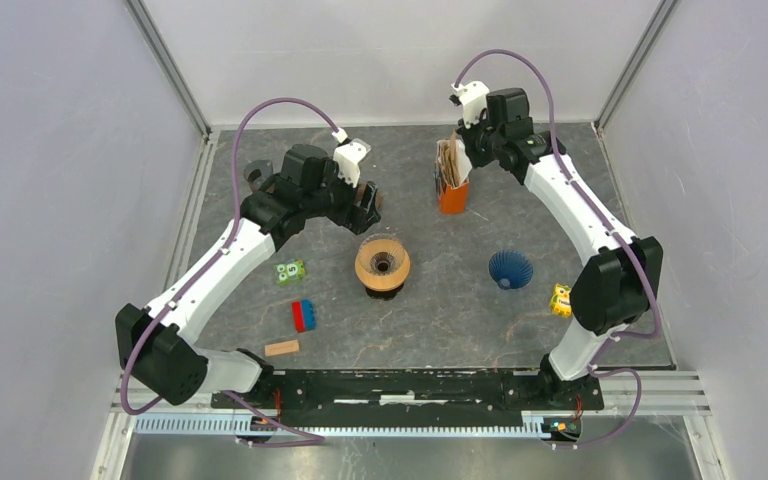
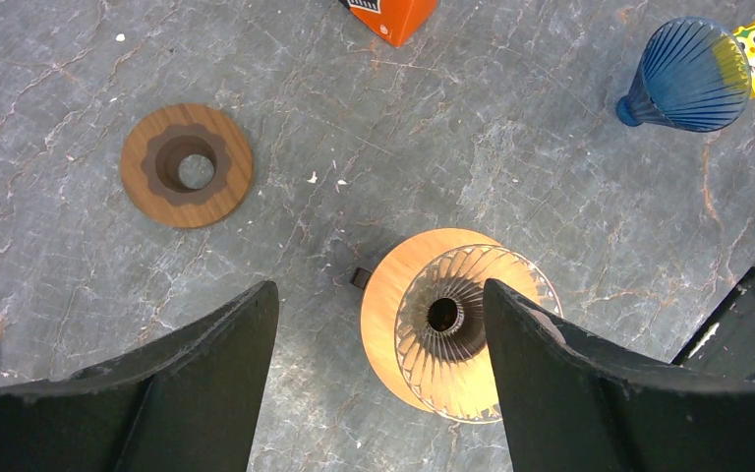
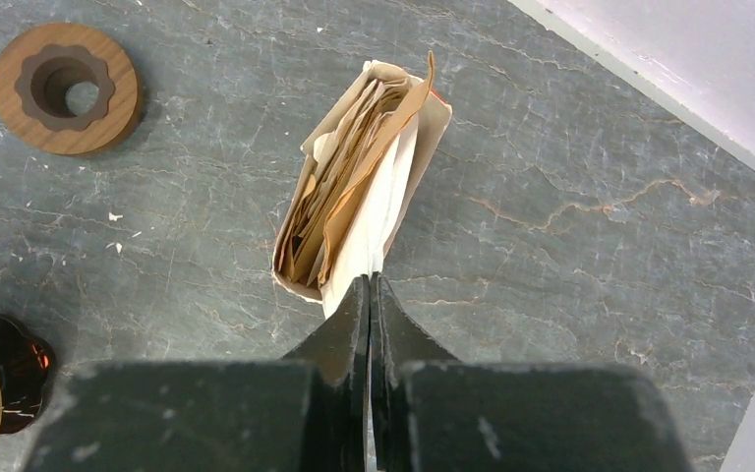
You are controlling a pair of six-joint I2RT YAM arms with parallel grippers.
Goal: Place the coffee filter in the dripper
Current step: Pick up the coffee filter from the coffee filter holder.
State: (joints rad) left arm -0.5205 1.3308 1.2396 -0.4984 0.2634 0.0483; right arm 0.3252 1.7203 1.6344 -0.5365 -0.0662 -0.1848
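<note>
Right gripper (image 3: 370,287) is pinched shut on the edge of a white filter (image 3: 381,202) standing upright in the orange box (image 1: 452,197); the dripper (image 1: 382,264) sits near-left of it, under the wide-open, empty left gripper (image 2: 378,300).

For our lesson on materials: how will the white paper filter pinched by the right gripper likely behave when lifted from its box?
Probably floppy and very light: the paper filter is a thin, creased sheet. It may drag the other filters along, since they sit packed tightly in the box. The right gripper pinches only its edge, so it could slip or tear.
</note>
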